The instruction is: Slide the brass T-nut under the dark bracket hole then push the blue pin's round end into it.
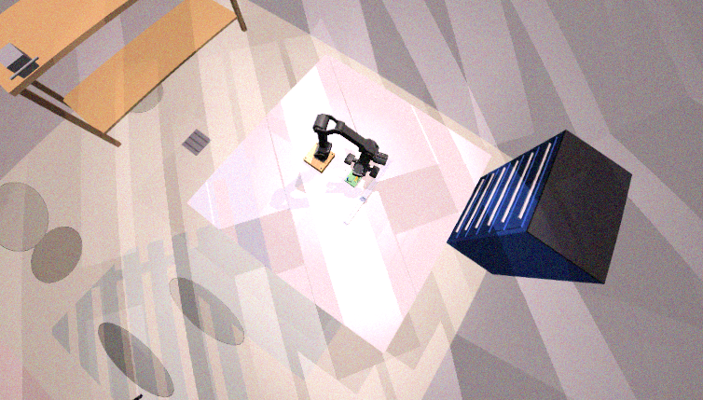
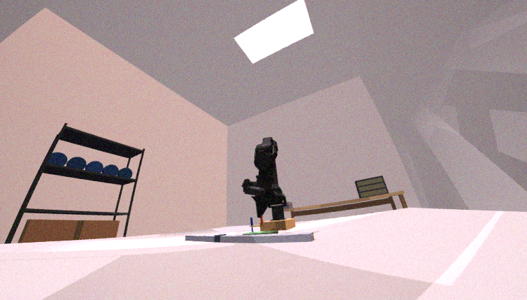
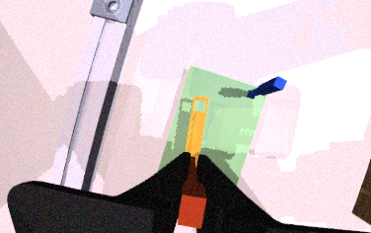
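Fingers (image 1: 359, 173) (image 2: 260, 216) were clamped on the orange handle (image 2: 261, 219) (image 3: 192, 211); brass T-nut (image 3: 198, 129) over the green tray (image 1: 352, 180) (image 2: 259, 232) (image 3: 237, 120). Likely light, rigid, front-heavy. Handle was the right hold; smooth sides might let it pivot.

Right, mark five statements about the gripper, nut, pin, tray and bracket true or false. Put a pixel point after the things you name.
The gripper (image 1: 357, 176) (image 2: 259, 215) (image 3: 193, 157) is shut on the orange handle (image 2: 261, 219) (image 3: 192, 211). True.
The brass T-nut (image 2: 254, 226) (image 3: 198, 123) sits in the rail's slot. False: it is over the green tray (image 1: 352, 180) (image 2: 254, 233) (image 3: 228, 123).
The blue pin (image 2: 251, 224) (image 3: 268, 87) stands at the tray. True.
The bracket (image 1: 363, 199) (image 2: 219, 238) (image 3: 111, 8) is on the rail (image 1: 354, 213) (image 2: 268, 238) (image 3: 94, 99). True.
The pin is through the bracket hole. False: it is at the tray.
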